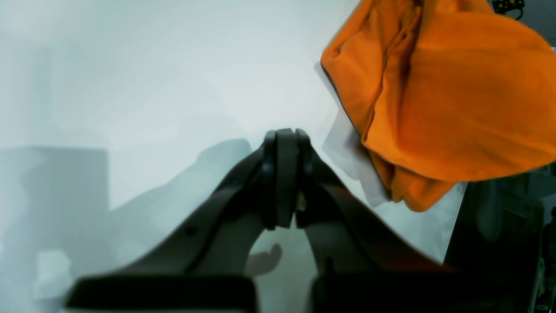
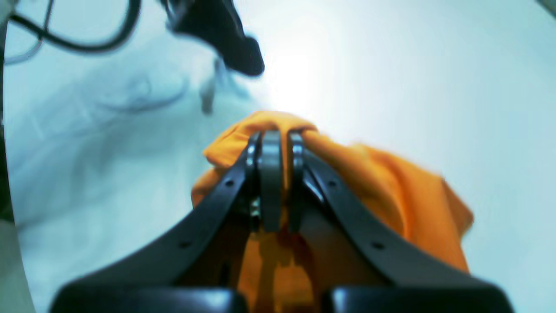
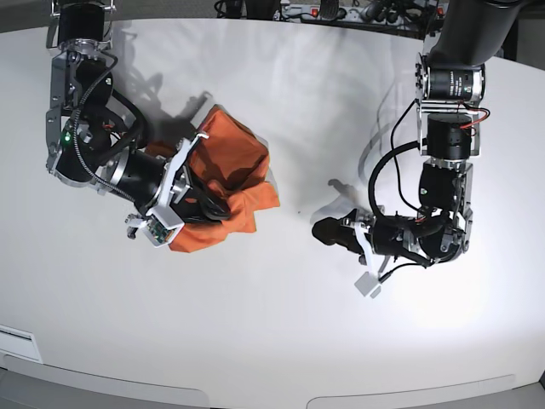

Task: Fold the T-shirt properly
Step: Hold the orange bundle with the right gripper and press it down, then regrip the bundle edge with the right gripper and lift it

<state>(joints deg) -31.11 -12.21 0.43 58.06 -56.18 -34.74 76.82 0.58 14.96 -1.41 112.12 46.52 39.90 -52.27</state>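
1. White and smooth, the table point(image 3: 281, 341) fills nearly the whole base view, with a dark strip of cables and gear along the top edge.
2. Left of centre in the base view lies the T-shirt point(image 3: 234, 166), a bunched orange heap with rumpled folds, part of it hidden under the arm on that side. In the left wrist view it shows as an orange mass at the upper right.
3. Coming in from the upper left of the base view, the right arm point(image 3: 81, 128) reaches over the shirt's lower left part.
4. At the right of the base view, the left arm point(image 3: 447, 136) hangs down from the top edge, well apart from the shirt.
5. Seen in its own wrist view, the right gripper point(image 2: 271, 143) has its jaws clamped on a raised fold of the orange cloth.
6. Over bare table, the left gripper point(image 1: 284, 139) has its jaws pressed together with nothing between them.
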